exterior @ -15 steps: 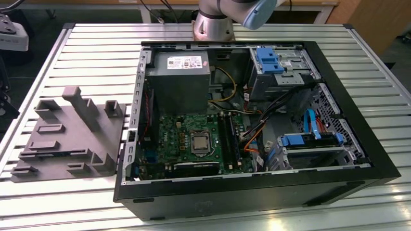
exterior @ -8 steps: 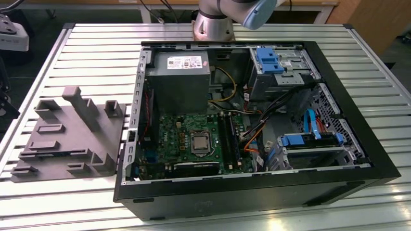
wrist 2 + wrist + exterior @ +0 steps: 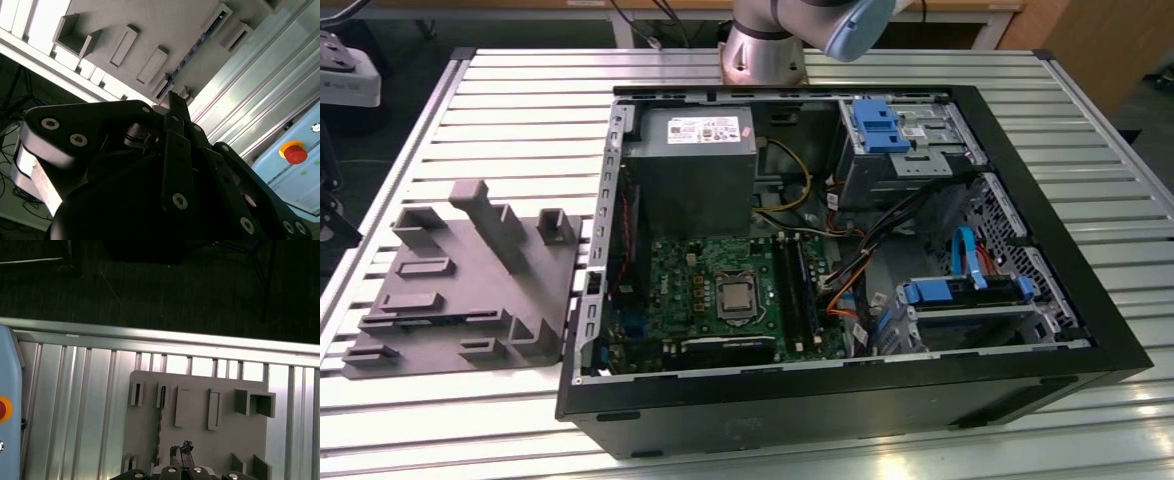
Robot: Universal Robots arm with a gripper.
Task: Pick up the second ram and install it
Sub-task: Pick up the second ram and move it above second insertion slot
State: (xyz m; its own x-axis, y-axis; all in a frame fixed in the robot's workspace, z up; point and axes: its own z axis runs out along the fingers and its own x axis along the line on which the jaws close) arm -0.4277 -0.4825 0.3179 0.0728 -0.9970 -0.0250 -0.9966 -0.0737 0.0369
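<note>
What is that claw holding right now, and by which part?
Nothing, it seems: the gripper hangs empty, jaws closed, above the grey holder, where the second ram stands on edge in a slot.

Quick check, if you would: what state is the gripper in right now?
Gripper: closed, apparently holding nothing, above the grey holder.

You've got one desk (image 3: 494, 100), one open computer case (image 3: 854, 395) with one power supply (image 3: 694, 160) and two blue drive brackets (image 3: 878, 125), one grey holder tray (image 3: 440, 260) carrying one ram stick (image 3: 160, 425), one pincer (image 3: 182, 452) and one red button (image 3: 295, 152).
</note>
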